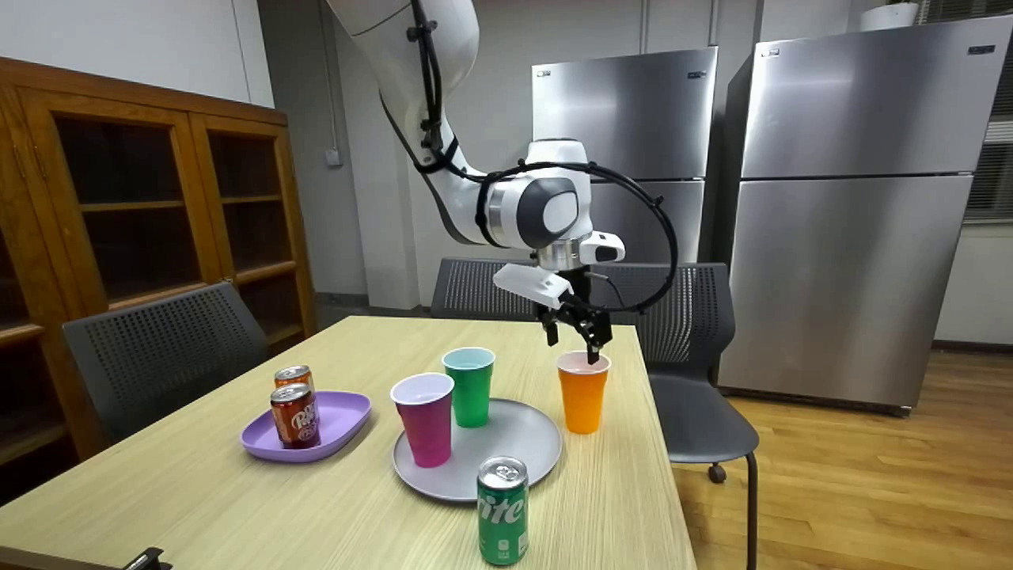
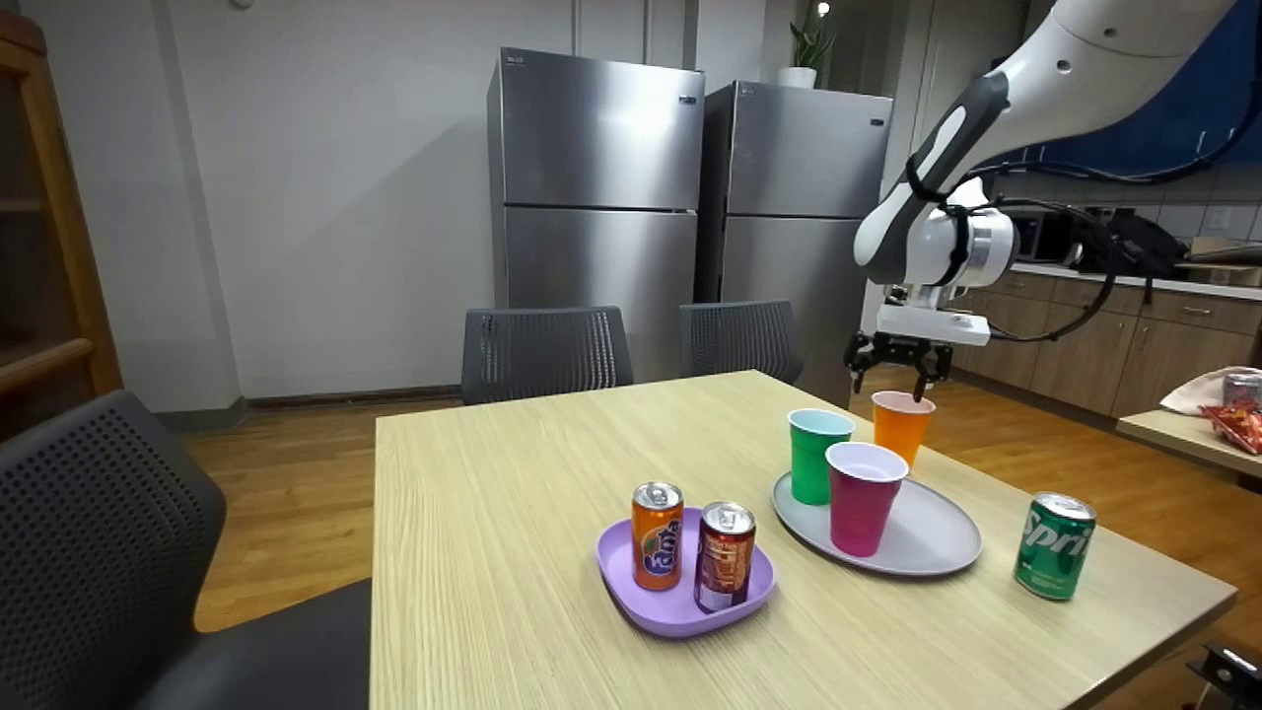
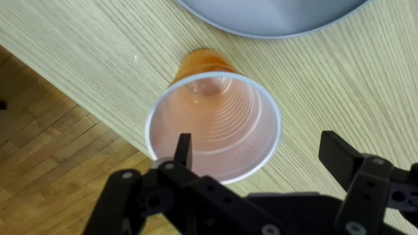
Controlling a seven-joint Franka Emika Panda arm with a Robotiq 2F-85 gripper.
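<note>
An orange cup with a white inside [image 1: 582,404] [image 2: 899,429] [image 3: 212,130] stands upright on the table, near its edge. My gripper [image 1: 572,347] [image 2: 888,390] [image 3: 256,141] is open and empty, just above it. In the wrist view one finger overlaps the cup's mouth and the other is outside the rim, over the table. I cannot tell whether the fingertip is inside the cup or touches it. A grey plate [image 1: 514,443] [image 2: 937,552] [image 3: 274,23] beside it holds a green cup [image 1: 472,392] [image 2: 810,463] and a magenta cup [image 1: 427,431] [image 2: 860,513].
A Sprite can [image 1: 503,518] [image 2: 1055,547] stands by the plate. A purple tray [image 1: 346,416] [image 2: 623,592] holds a Fanta can [image 2: 658,537] and a Dr Pepper can [image 1: 295,417] [image 2: 725,559]. Dark chairs [image 1: 688,332] [image 2: 547,350] stand around the table [image 1: 396,340].
</note>
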